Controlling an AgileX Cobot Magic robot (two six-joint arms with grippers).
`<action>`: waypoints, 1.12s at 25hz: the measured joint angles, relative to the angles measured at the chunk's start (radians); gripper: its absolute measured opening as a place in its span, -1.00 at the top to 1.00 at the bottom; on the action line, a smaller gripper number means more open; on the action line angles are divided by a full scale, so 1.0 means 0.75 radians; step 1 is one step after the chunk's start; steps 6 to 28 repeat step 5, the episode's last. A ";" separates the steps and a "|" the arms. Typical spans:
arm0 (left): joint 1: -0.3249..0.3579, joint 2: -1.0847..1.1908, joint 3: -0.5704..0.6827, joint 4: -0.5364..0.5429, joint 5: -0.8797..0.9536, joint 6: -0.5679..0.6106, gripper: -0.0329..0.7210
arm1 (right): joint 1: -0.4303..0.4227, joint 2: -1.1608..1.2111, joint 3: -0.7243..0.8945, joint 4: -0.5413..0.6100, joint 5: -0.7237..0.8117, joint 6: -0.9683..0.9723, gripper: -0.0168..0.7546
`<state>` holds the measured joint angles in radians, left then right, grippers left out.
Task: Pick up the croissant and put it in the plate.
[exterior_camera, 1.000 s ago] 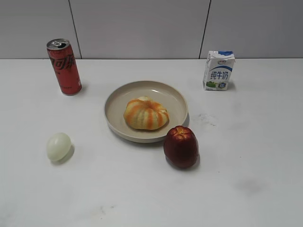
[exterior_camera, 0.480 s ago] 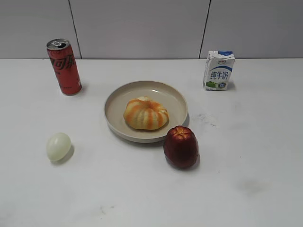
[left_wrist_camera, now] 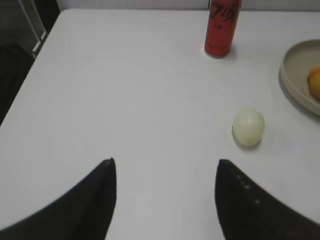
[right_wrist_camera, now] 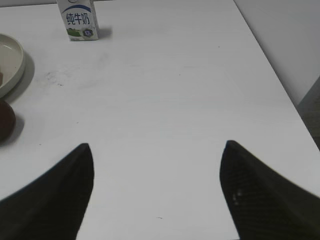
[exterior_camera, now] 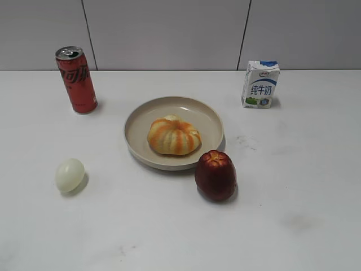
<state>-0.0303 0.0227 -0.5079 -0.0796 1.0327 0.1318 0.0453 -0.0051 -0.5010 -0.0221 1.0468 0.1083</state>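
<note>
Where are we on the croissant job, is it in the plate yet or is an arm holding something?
Placement looks done: the croissant sits inside the plate, clear of the apple at the rim. Nothing is in hand: the left gripper and right gripper are both open over bare table, away from the plate. Nothing visible remains except perhaps parking the arms.

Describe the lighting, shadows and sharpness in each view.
Exterior view: soft, even light; the apple and egg cast faint shadows to their right; everything sharp. Left wrist view: softer focus, the can slightly blurred, the open left gripper dark and featureless. Right wrist view: the milk carton print legible, the open right gripper underexposed.
</note>
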 joint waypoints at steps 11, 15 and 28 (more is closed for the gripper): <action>0.000 -0.038 0.001 0.002 0.001 0.000 -0.27 | 0.000 0.000 0.000 0.000 0.000 0.001 -0.58; 0.000 -0.038 0.001 0.002 0.001 0.000 -0.27 | 0.000 0.000 0.000 0.000 0.000 0.001 -0.58; 0.000 -0.038 0.001 0.002 0.001 0.000 -0.27 | 0.000 0.000 0.000 0.000 0.000 0.001 -0.58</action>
